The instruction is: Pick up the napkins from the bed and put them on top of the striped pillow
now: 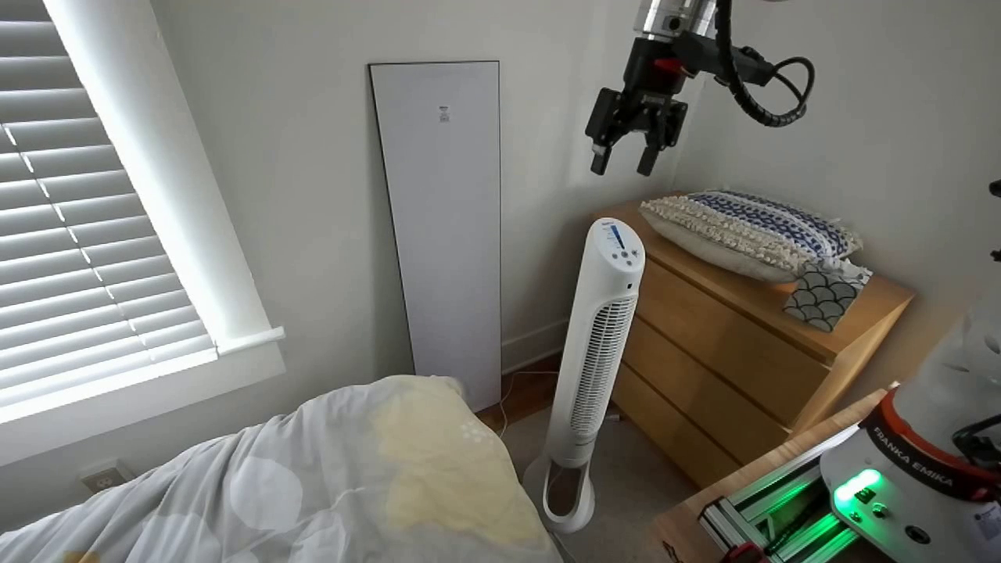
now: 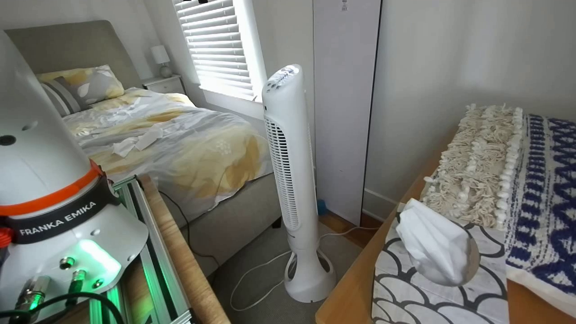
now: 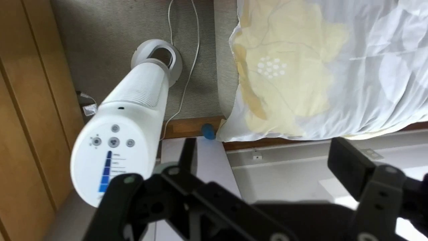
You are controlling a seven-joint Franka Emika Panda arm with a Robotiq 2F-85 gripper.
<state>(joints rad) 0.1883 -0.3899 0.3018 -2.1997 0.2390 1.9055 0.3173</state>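
The napkins [image 2: 150, 137] are thin white sheets lying on the bed [image 2: 216, 157], in the middle of its rumpled white, grey and yellow bedding. They are out of view elsewhere. The bed's corner also shows in an exterior view [image 1: 438, 461] and in the wrist view [image 3: 291, 67]. I take the striped pillow [image 2: 540, 198] to be the one with blue-and-white bands and cream fringe on the dresser; it also shows in an exterior view [image 1: 751, 223]. My gripper [image 1: 623, 162] is open and empty, high above the fan and dresser. Its spread fingers show in the wrist view [image 3: 264, 157].
A tall white fan [image 1: 598, 344] stands between bed and dresser [image 1: 719, 344]. A scallop-patterned tissue box [image 1: 825, 297] with a white tissue [image 2: 432, 243] sits beside the pillow. A white panel [image 1: 446, 211] leans on the wall. A grey-striped pillow [image 2: 63, 96] lies at the headboard.
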